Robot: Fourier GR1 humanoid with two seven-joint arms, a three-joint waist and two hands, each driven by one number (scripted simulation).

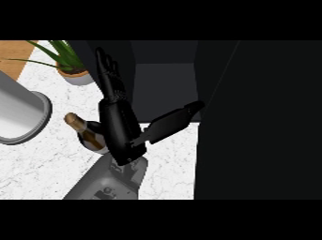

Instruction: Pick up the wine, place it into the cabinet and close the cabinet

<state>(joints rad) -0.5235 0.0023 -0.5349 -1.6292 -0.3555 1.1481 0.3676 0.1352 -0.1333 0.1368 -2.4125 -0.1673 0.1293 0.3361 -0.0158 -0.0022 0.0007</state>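
Observation:
The wine bottle (86,133), dark with a gold foil neck, is on the white marble counter (32,164) left of centre. Its lower body is hidden behind my left hand (122,133). That hand rises from the lower edge in the middle of the view, fingers straight and pointing up, thumb stretched to the right, holding nothing. It overlaps the bottle's right side, and I cannot tell whether they touch. The dark cabinet opening (164,86) lies behind the hand. A large dark panel, apparently the cabinet door (267,122), fills the right side. My right hand does not show.
A big white cylinder (11,110) with a round base stands at the left. A potted plant (74,72) sits at the back left, next to the cabinet. A wooden surface (4,51) shows in the top left corner.

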